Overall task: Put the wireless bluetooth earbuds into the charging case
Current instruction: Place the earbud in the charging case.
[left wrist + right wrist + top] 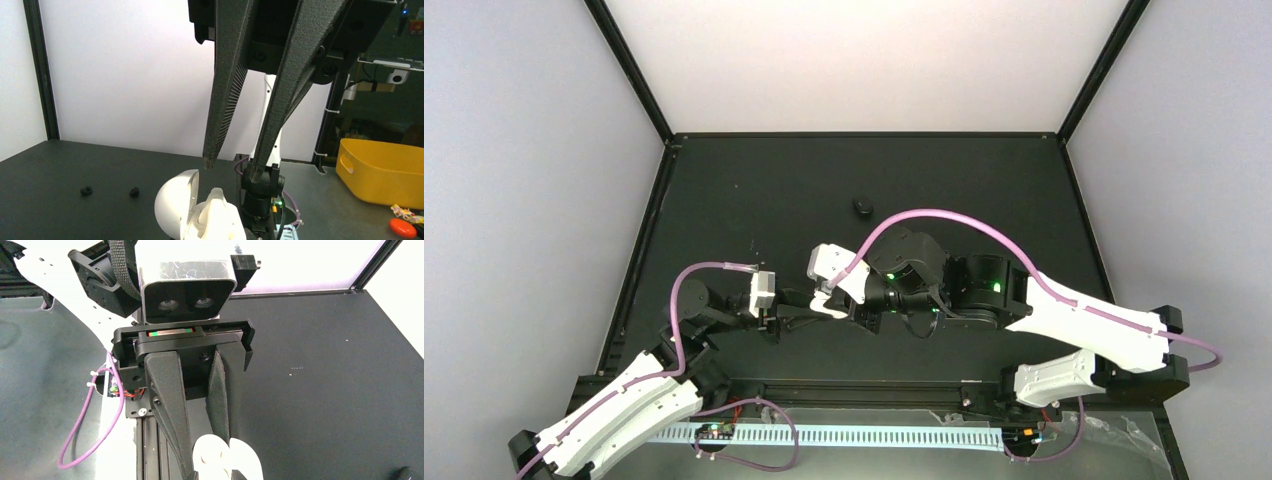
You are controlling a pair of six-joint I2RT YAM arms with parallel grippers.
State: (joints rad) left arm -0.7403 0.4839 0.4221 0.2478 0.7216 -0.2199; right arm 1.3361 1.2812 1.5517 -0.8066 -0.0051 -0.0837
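Observation:
The white charging case (172, 207) is open, its lid swung to the left. A white rounded earbud (218, 202) stands up out of the case's body. My left gripper (207, 458) is shut on the case (245, 460) and holds it above the table; in the top view the case (831, 306) sits between the two arms. My right gripper (232, 169) is open and empty, its fingertips just above the open case. In the top view the left gripper (809, 306) points right, toward the case. I see no other earbud.
A small black oval thing (862, 207) lies on the black table further back and also shows in the right wrist view (407, 472). Two small black bits (86, 190) (134, 191) lie on the table. A yellow bin (380, 170) stands beyond the table edge.

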